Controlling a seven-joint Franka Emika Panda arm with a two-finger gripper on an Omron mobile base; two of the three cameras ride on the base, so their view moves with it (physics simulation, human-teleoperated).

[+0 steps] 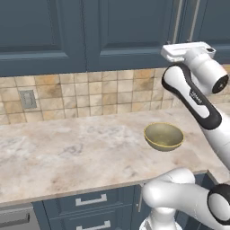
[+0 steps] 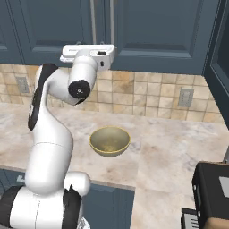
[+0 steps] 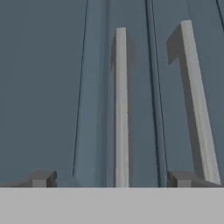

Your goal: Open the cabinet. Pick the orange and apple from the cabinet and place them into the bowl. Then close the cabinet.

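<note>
From the left base cam the dark slate-blue wall cabinet (image 1: 126, 31) was shut, the right base cam had the dull golden-yellow bowl (image 2: 110, 141) on the marble counter (image 2: 179, 147) well below the jaws, and the hand cam showed the gripper (image 3: 113, 178) spread wide, one long silver bar handle (image 3: 120, 109) between its tips.

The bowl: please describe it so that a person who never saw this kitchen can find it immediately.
Look at the marble counter below the tiled wall and the dark blue cabinet. The bowl stands on it about halfway back, beside the white robot arm. It is shallow, round and golden-yellow, unlike the stone around it.
</note>
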